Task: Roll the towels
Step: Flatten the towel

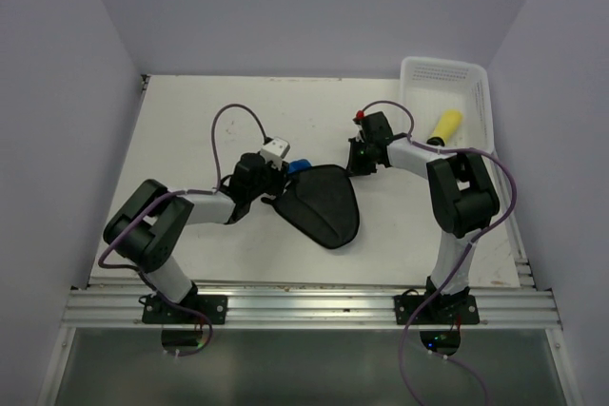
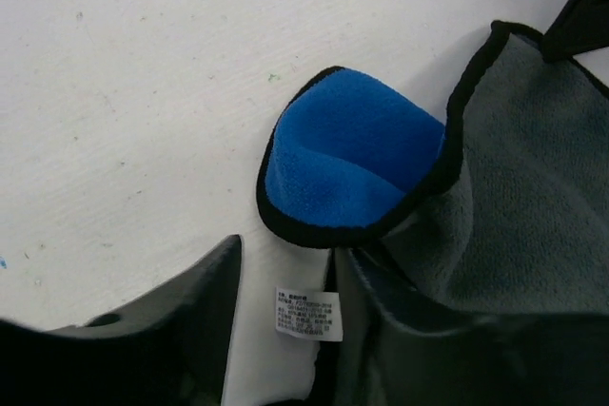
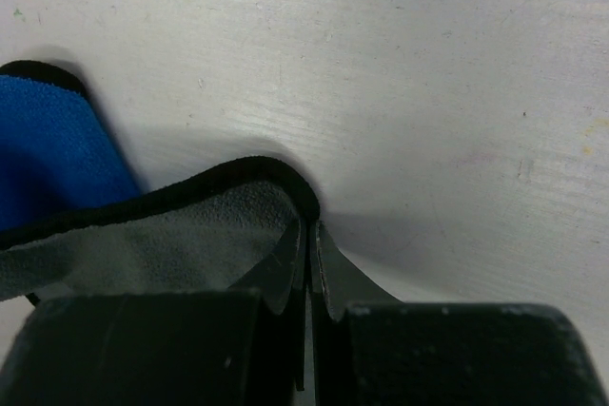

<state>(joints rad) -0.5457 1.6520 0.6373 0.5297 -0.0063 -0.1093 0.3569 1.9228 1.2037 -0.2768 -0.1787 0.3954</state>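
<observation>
Blue towel (image 1: 324, 202) lies mid-table (image 1: 190, 140), grey side up, one blue corner folded over. Right gripper (image 3: 306, 263) is pinched tight on its dark far edge. Left gripper (image 2: 288, 259) stands parted, straddling the near edge and white label (image 2: 309, 314). Yellow towel (image 1: 447, 125) lies rolled in the white basket (image 1: 419, 68).

Even bright light, soft shadows, wrist views blurred at bottom edge

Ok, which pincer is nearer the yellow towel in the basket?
Right. The right pincer grips the blue towel just left of the basket holding the yellow towel; the left pincer sits farther left, across that towel.
</observation>
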